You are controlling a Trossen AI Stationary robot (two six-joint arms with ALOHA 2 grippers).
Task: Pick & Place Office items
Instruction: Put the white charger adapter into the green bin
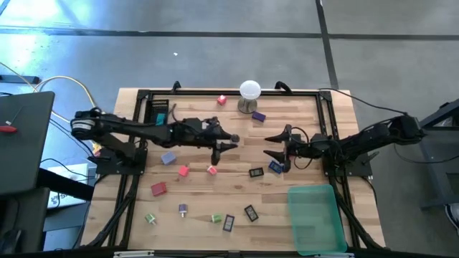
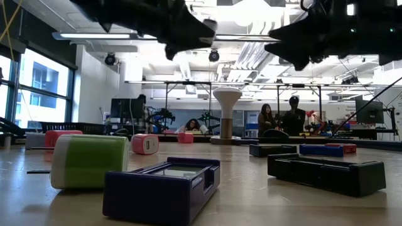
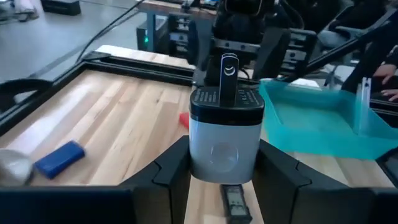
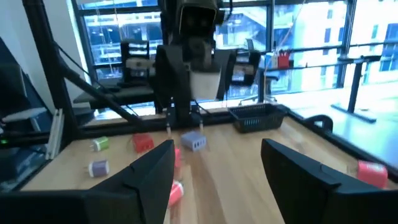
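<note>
The white, black-capped piece (image 3: 225, 134) sits clamped in the left gripper (image 1: 229, 142), the right gripper (image 1: 271, 145) gapes empty nearby, and the office items (image 1: 158, 189) lie scattered outside the seemingly bare teal tray (image 1: 313, 189).

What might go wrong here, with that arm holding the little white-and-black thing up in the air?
The left gripper pinches the white-and-black item only by its lower sides, so it might slip and fall. The right gripper waits open close opposite; a handover could bump arms. The teal tray is far off.
</note>
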